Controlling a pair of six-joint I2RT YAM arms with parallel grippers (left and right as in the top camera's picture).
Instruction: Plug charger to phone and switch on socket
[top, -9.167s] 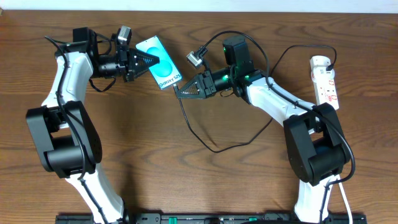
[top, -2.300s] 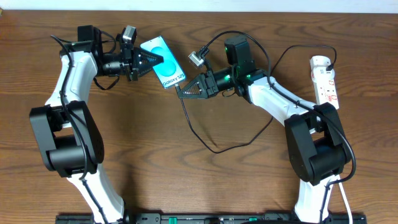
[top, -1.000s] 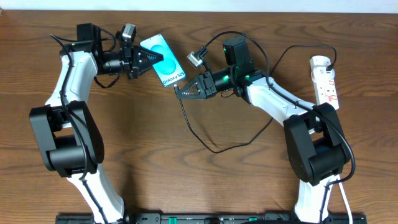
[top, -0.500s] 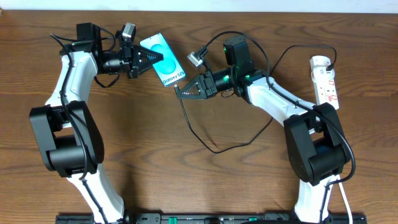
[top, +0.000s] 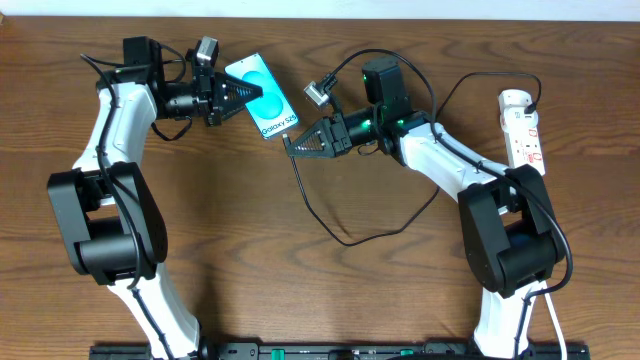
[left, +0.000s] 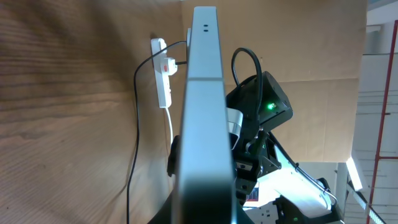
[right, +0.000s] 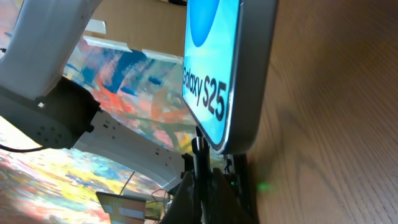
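Note:
The phone (top: 270, 118), with a teal screen and a "Galaxy S25" strip, is lifted at the back left, and my left gripper (top: 250, 97) is shut on its upper part. The left wrist view shows the phone (left: 202, 124) edge-on, rising from that gripper (left: 202, 214). Just below the phone's lower end, my right gripper (top: 292, 143) is shut on the charger connector. The charger's thin black cable (top: 344, 241) loops over the table toward the socket (top: 524, 130) at the far right. In the right wrist view the connector (right: 199, 155) points up from the gripper (right: 200, 180) at the phone's (right: 214, 81) bottom edge. I cannot tell whether it is seated.
The wooden table (top: 230, 250) carries both arms. A white cord (top: 553, 318) runs down from the socket side at the right edge. The socket (left: 163, 78) also shows far off in the left wrist view. A black base rail (top: 330, 351) lines the front edge.
My right gripper has barely moved with the connector, still close to the phone's lower end. The left arm and the phone have stayed put.

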